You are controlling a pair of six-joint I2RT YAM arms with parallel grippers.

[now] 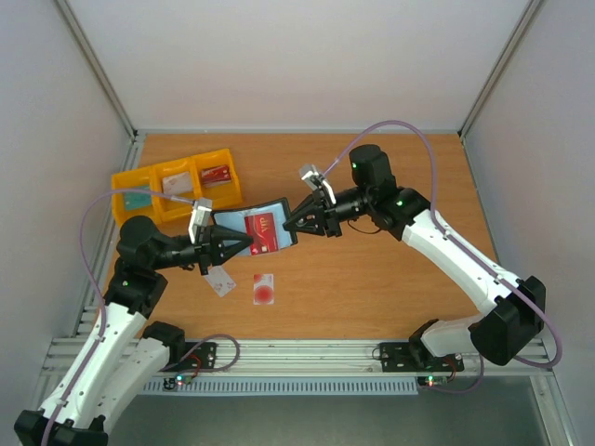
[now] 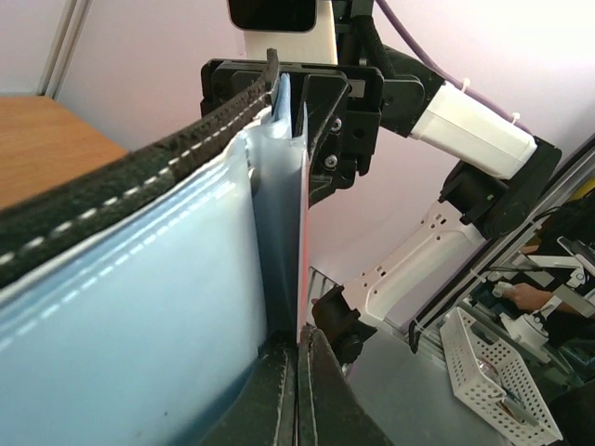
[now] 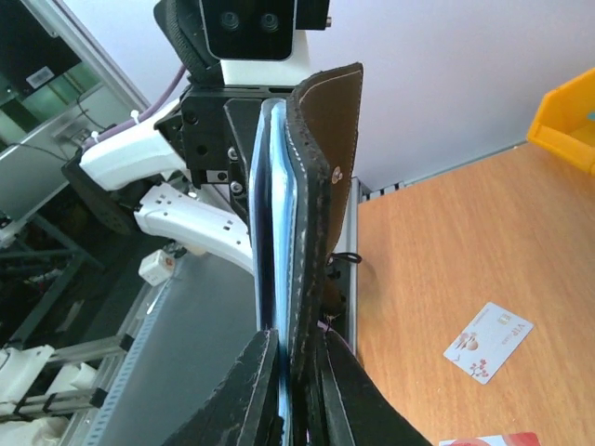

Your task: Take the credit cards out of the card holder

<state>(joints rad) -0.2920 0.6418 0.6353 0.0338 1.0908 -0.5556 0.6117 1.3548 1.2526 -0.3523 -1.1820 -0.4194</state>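
Orange-brown wooden table (image 1: pixel 372 288) enclosed by plain white walls (image 1: pixel 279 56), evenly lit.

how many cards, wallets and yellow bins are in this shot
cards: 6 (white with red marks, white with red circle, dark red in the wallet, teal, whitish and red in the yellow bins)
wallet: 1
yellow bins: 3
total: 10

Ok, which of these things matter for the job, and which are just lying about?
Job: holder; dark red card, still in it; circle card and red-marked card, both out.
Lying about: yellow bins; bin cards.
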